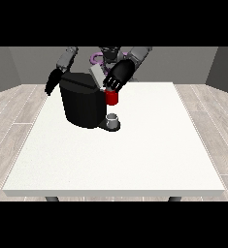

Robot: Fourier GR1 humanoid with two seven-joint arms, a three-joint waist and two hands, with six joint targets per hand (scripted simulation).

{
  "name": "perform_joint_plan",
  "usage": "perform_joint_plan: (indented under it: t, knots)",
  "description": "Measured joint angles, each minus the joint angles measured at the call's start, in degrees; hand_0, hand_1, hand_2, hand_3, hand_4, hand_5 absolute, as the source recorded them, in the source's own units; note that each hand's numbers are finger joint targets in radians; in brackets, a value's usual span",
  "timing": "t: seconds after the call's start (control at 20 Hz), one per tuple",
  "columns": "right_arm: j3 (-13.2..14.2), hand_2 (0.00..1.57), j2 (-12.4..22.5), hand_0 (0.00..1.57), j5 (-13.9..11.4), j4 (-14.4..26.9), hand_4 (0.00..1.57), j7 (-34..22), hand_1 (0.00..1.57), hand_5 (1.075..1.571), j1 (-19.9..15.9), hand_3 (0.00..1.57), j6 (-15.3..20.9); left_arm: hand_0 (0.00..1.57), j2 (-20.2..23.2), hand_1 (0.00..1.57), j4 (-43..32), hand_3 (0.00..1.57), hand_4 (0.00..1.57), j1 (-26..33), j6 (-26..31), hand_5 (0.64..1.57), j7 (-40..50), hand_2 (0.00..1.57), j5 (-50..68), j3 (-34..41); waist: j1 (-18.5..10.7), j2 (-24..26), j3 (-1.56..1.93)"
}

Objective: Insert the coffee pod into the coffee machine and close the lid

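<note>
Hand at the view's right [119,76], fingers curled, grasp undeterminable, hovers over coffee machine [81,104] lid [95,76], still raised at machine's 1 o'clock; closing remains, pod unseen.

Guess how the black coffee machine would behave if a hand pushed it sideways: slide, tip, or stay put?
The coffee machine looks broad and squat, so it would likely slide, if it moves at all, rather than tip. It rests flat on the smooth white table, which may offer little grip. The hand at the view's right is up near its top, where a push tips more readily.
</note>
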State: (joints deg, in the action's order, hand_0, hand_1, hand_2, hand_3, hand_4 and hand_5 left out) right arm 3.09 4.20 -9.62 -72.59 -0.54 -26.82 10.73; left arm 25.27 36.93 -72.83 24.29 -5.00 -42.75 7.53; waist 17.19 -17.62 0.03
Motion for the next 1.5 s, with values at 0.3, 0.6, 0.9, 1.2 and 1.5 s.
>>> perform_joint_plan:
  t: [0.3,0.6,0.9,1.2,1.5]
  knots:
    - [0.3,0.00,0.7,0.00,0.3,0.2,0.14,0.0,0.00,1.571,0.4,0.00,-0.7,1.19,0.4,1.19,-0.1,1.17,0.36,0.1,-1.6,1.571,-0.7,1.21,-0.6,0.1,0.4,-0.1,-0.03]
    - [0.1,0.00,0.4,0.00,0.2,-0.4,0.15,0.3,0.00,1.571,0.1,0.00,-0.5,1.22,1.8,1.22,-0.1,1.10,0.00,-0.4,-3.2,1.571,-2.1,1.23,-2.3,-0.6,0.8,-0.9,-0.02]
    - [0.9,0.00,1.0,0.00,0.5,-0.3,0.00,-0.6,0.00,1.571,-0.4,0.00,-0.3,1.17,1.5,1.17,0.2,1.02,0.00,1.0,-5.4,1.571,-3.8,1.17,-5.5,-3.4,0.3,-0.6,0.01]
    - [1.0,0.00,0.9,0.00,0.4,-0.4,0.00,-0.1,0.00,1.571,-0.5,0.00,0.1,1.11,2.0,1.11,-0.3,0.97,0.00,0.7,-7.0,1.571,-5.2,1.12,-5.9,-2.8,0.3,-2.4,0.05]
    - [0.7,0.00,0.6,0.00,0.1,-0.5,0.00,0.2,0.00,1.571,-1.4,0.00,0.4,1.25,3.0,1.25,-0.5,0.95,0.00,-1.0,-7.9,1.571,-6.6,1.21,-5.2,-1.1,1.0,-3.6,0.03]
